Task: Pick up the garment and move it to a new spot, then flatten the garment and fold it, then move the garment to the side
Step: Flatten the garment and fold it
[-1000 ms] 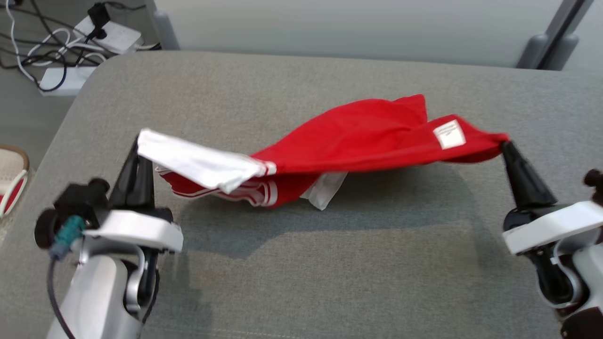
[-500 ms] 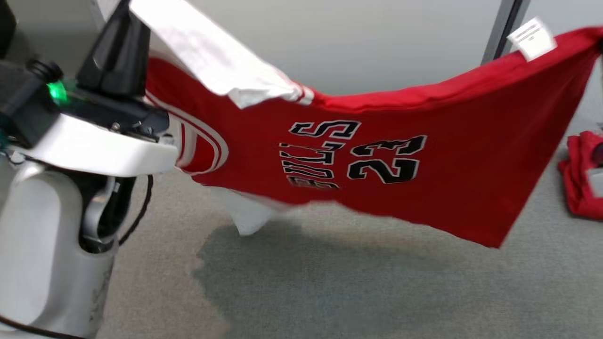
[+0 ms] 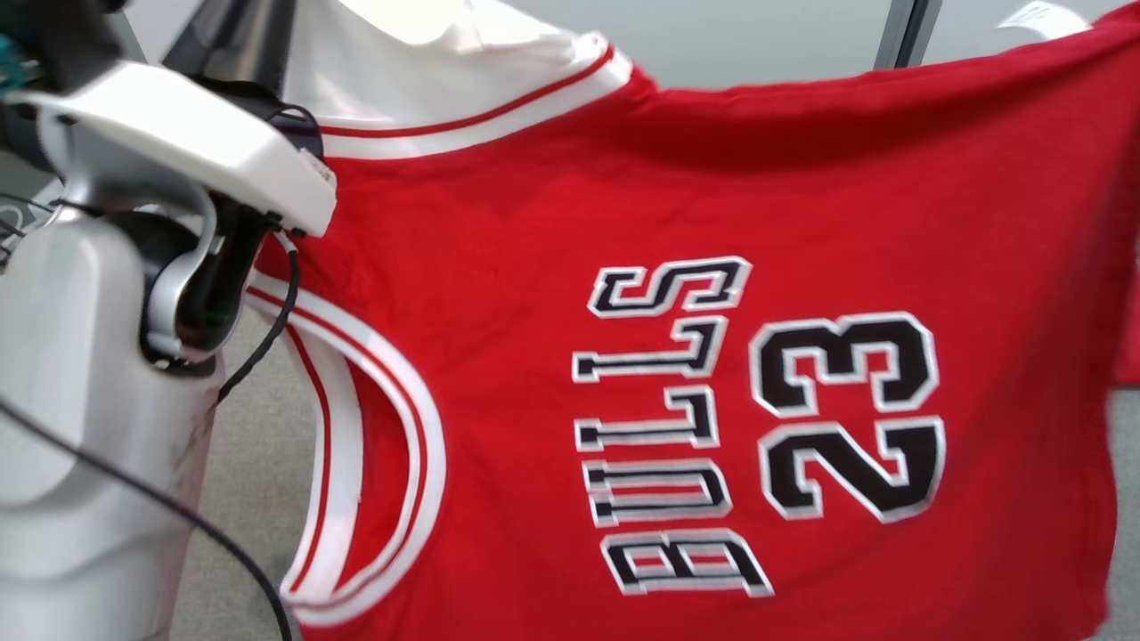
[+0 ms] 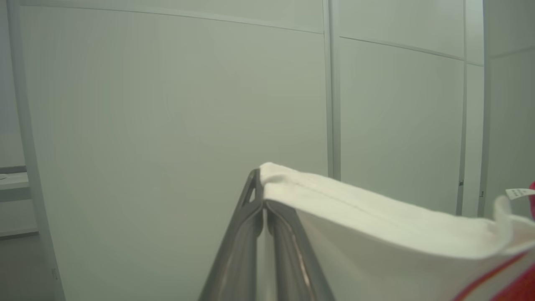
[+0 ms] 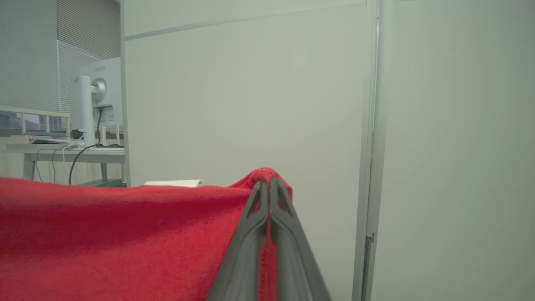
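Note:
The garment point(image 3: 677, 223) is a red jersey with white trim and "BULLS 23" in black. It hangs spread out in the air close to the head camera, its print turned sideways. In the left wrist view my left gripper point(image 4: 262, 186) is shut on the garment's white edge point(image 4: 376, 234). My left arm's white wrist point(image 3: 178, 133) stands at the upper left of the head view, beside the armhole trim. In the right wrist view my right gripper point(image 5: 269, 186) is shut on a bunched corner of the red cloth point(image 5: 104, 230). The jersey stretches between the two grippers.
The grey padded surface point(image 3: 249, 463) lies below the hanging jersey at the lower left. A pale partition wall point(image 4: 167, 104) stands behind, with a dark post point(image 3: 899, 31). A monitor point(image 5: 94, 108) on a desk sits beyond the partition.
Both grippers have raised the garment off the grey surface. It has unfurled from a sagging bundle into a hanging sheet near the camera. The head view has shifted as well.

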